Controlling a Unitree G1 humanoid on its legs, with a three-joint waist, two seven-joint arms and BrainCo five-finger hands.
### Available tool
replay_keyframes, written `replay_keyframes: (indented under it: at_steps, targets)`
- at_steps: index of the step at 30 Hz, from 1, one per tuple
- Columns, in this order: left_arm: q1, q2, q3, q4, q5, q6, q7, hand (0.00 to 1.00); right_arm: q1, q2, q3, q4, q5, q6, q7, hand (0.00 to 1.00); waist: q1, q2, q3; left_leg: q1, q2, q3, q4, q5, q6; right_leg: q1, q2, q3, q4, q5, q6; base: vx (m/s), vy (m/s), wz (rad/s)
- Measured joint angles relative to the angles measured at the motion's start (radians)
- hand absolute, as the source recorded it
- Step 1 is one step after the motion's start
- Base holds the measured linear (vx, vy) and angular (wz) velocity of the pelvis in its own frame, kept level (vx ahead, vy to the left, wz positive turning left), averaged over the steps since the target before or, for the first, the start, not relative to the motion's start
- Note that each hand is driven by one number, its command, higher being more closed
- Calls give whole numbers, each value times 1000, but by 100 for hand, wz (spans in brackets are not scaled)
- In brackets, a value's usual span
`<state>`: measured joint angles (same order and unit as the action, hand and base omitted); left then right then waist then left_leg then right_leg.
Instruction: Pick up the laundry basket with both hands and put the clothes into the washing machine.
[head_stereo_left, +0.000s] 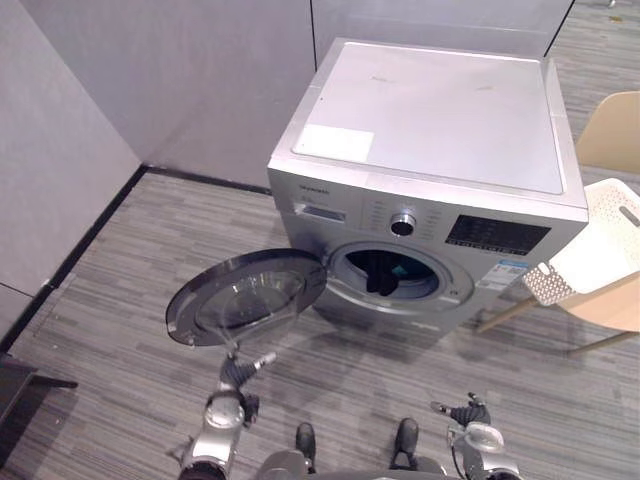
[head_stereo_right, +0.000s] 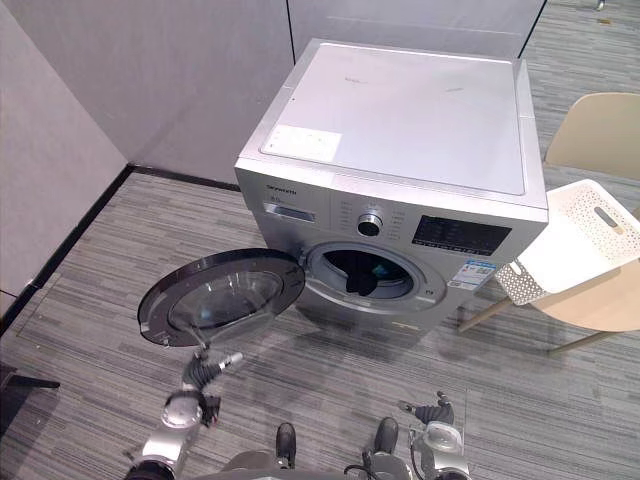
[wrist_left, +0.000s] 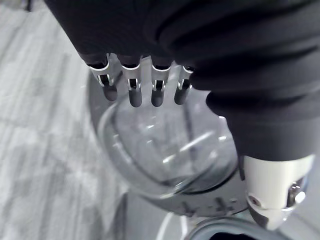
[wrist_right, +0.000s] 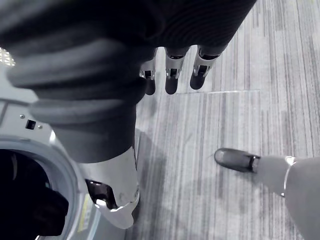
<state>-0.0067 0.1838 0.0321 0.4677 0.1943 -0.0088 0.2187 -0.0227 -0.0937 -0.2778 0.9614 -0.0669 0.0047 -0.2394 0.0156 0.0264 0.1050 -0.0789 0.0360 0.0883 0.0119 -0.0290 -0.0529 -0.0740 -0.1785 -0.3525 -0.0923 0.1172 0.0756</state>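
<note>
Clothes (head_stereo_left: 385, 272), dark with a touch of teal, lie in the drum of the washing machine (head_stereo_left: 440, 110), whose round door (head_stereo_left: 245, 297) hangs wide open to its left. White laundry basket (head_stereo_left: 600, 245) rests on a beige chair (head_stereo_left: 612, 130) just right of the machine. Left hand (head_stereo_left: 238, 372) is near the door's lower edge, right hand (head_stereo_left: 465, 411) low over the floor (head_stereo_left: 120, 260); both have relaxed fingers (wrist_left: 135, 85) holding nothing.

Head stereo pair down on washing machine (head_stereo_left: 430, 140); wrist cameras close.
</note>
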Motion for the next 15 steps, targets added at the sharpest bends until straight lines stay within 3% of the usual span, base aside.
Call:
replay_keyframes:
  at_steps: [4, 9, 13, 15]
  targets:
    - [-91, 95, 57, -118, 2, -33, 33, 0, 9, -22, 0, 1, 0, -1, 2, 0, -1, 0, 0, -18, 3, -6, -13, 12, 4, -20, 7, -1, -6, 2, -1, 53, -5, 3]
    - [-246, 264, 146, -111, -4, -44, 110, 0, 7, -42, 0, 1, -3, -3, 7, 0, -2, -10, 3, -49, 3, -4, -13, 12, 5, -56, 9, 5, -6, 7, -8, 77, -1, -2]
    - [-338, 364, 168, 16, -3, -41, 135, 0, -19, -38, 2, -1, -3, -5, 9, 0, -2, -36, 19, -84, 3, 14, -7, 12, 5, -101, 10, 31, -6, 24, -30, 16, 17, -14]
    - [-394, 420, 166, 120, -3, -25, 133, 0, -22, -32, 4, -26, -3, -8, 13, 0, -1, -71, 41, -116, 4, 31, 13, 8, 11, -135, 9, 55, -6, 41, -37, -40, 34, -17]
